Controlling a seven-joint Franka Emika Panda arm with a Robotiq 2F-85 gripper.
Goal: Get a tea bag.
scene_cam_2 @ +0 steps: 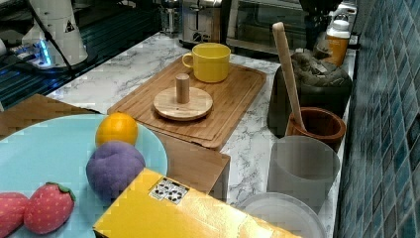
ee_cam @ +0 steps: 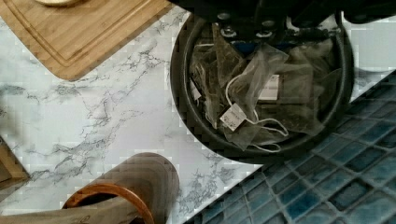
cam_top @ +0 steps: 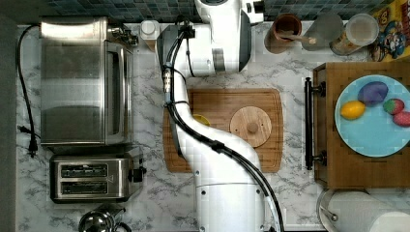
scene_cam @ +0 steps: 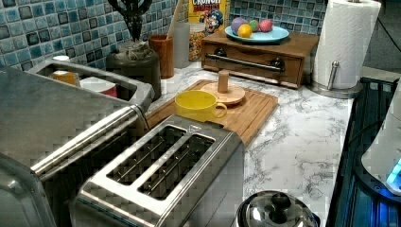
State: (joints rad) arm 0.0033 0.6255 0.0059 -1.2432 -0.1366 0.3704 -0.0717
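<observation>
Four views of a marble worktop (cam_top: pixel 150 77). Top view: the white arm (cam_top: pixel 212 145) reaches from the worktop's near edge across a wooden cutting board (cam_top: pixel 270 104) toward the tiled back edge. A round wooden lid (cam_top: pixel 250 126) lies on the board, and a yellow cup (cam_top: pixel 200 119) shows just beside the arm. A toaster oven (cam_top: pixel 80 79) and a toaster (cam_top: pixel 92 177) stand along the top view's left edge; a blue plate (cam_top: pixel 367 137) of toy fruit sits on a wooden drawer box (cam_top: pixel 338 169) at the top view's right.

Left view: the dark pot (scene_cam: pixel 135 64) stands at the back edge against the tiles, between the toaster oven and a brown wooden cup (scene_cam: pixel 162 52), with dark arm parts directly above it. The yellow cup and lid rest on the board, close but apart. A paper towel roll (scene_cam: pixel 345 40) stands at the left view's right.

Right view: the dark pot sits beside the board's far corner, a wooden stick (scene_cam_2: pixel 287 74) leaning up out of the brown cup in front of it.

Wrist view: several tea bags (ee_cam: pixel 261 93) lie heaped inside the dark pot, strings and paper tags (ee_cam: pixel 232 116) tangled on top. The jaws hang just above the pot's rim; they are closed.
</observation>
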